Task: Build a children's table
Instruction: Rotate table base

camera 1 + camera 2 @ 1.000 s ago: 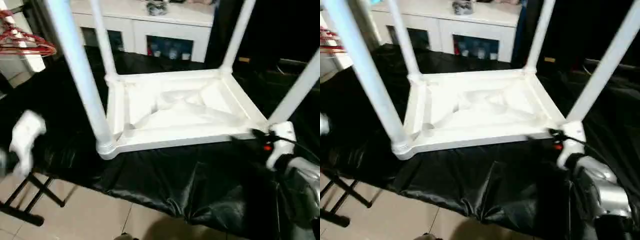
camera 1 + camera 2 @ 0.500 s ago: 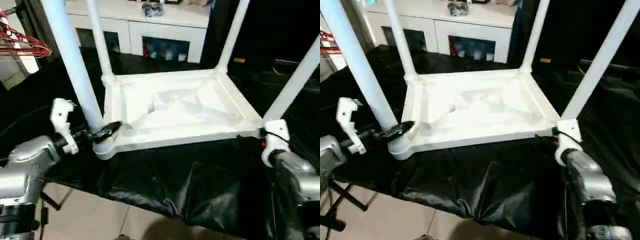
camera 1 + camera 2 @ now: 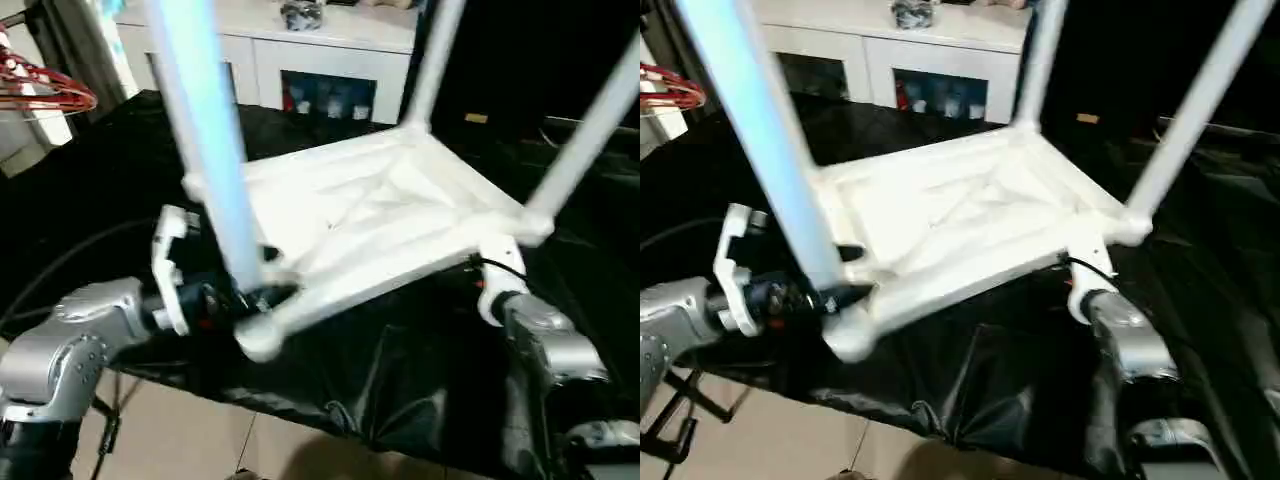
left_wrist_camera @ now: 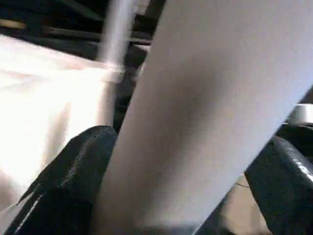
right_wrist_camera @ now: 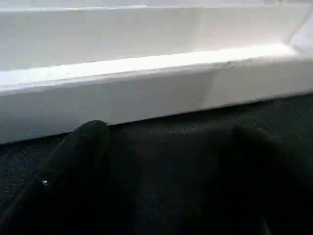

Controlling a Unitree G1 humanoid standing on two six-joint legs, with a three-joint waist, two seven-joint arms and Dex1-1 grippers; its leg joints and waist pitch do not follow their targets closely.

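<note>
Slippage is your main worry in the head view: the children's table (image 3: pixel 380 215) lies upside down on the black-draped worktop (image 3: pixel 400 390), tilted so its near left corner is raised above the worktop, and your left pincer (image 3: pixel 262 296) stands wide around the near left leg (image 3: pixel 205 150) just above its socket. If that leg is not fully seated, a pull there could, I judge, draw it out or swing the whole frame off the slick cover (the sheet is glossy and creased, so little friction). Your right pincer (image 3: pixel 1072 268) sits by the near right corner, near that leg (image 3: pixel 1190 110); I cannot tell if it touches. Plastic here is smooth, white and hard; legs are long round tubes, the underside X-ribbed. Behind stands a white cabinet (image 3: pixel 300 60). From the left wrist, two black fingers (image 4: pixel 68 181) flank the pale tube (image 4: pixel 195 122) with gaps visible, so the hold is loose and the round surface may roll. From the right wrist, the dark fingers (image 5: pixel 73 166), spread wide, rest on matte black cloth before the tabletop's flat rim (image 5: pixel 146 93), holding nothing.
</note>
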